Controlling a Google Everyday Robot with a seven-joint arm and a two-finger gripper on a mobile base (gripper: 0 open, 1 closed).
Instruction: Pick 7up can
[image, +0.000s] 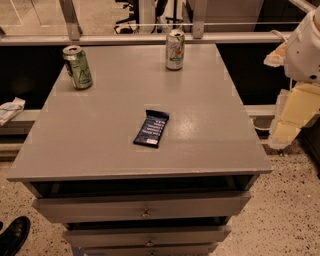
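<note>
Lowest in the view and far from the hand (287, 127), down at the opposite corner, the toe of a black shoe (12, 235) rests on speckled floor. Next to it, below the hand's level, are the drawers (145, 207) of the grey desk (100, 150), with a dark gap above the top one. The hand hangs just beyond the desk's side edge, at the end of a white arm with pale yellow parts, and is apart from everything on the top. Whether it is open or closed cannot be told, and none of the desk's things is in it. The thing closest to the hand is a flat dark blue snack packet (151, 128), which lies near the middle of the top, well apart from the hand. Farther back, the 7up can (175, 49) stands upright near the far edge, well away from the hand and touched by nothing. The bright green can (77, 67) stands at the far corner most distant from the hand, well apart from the 7up can. Beyond the side of the desk away from the hand, a crumpled white wrapper (10, 109) lies on a low ledge
</note>
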